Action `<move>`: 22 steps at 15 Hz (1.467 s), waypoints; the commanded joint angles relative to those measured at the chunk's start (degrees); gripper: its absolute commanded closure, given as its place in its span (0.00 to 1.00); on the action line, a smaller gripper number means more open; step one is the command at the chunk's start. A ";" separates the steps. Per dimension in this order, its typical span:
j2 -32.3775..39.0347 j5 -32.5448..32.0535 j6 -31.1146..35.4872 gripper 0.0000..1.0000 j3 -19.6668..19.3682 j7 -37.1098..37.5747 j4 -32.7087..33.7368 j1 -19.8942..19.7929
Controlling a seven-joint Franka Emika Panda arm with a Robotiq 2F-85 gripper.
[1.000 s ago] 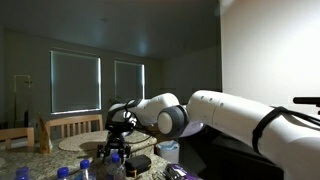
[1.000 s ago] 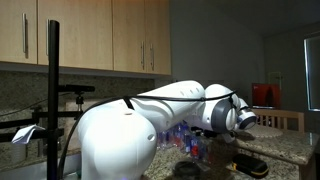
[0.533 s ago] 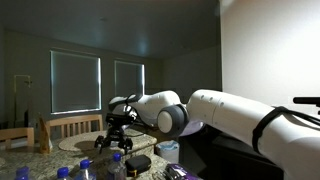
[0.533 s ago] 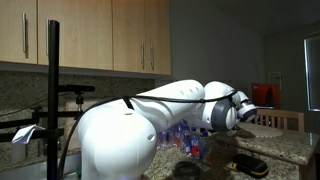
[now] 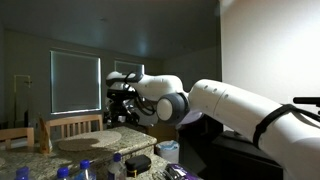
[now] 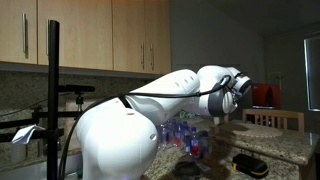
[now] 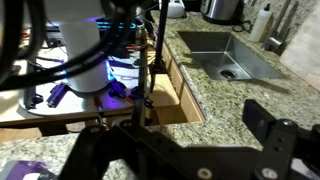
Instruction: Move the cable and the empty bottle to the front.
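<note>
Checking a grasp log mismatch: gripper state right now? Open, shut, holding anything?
Gripper: open. In the wrist view its fingers stand wide apart, and nothing shows between them.

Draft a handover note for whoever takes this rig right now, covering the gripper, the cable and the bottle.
Gripper: high above the granite counter. It is open, and nothing can be seen in it.
Blue-capped bottles: clustered on the counter below the arm. I cannot tell which one is empty.
Cable: not made out clearly enough to say where it lies.
Done: nothing evident.
Left: find the empty bottle, then move it and the cable to the front.
</note>
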 commanded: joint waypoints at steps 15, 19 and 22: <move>-23.91 -45.59 -9.88 0.00 -11.51 -24.58 5.29 23.05; -26.90 -37.30 -6.99 0.00 -11.73 -19.40 5.72 18.81; -27.50 -38.99 -6.19 0.00 -10.80 -21.57 4.18 17.64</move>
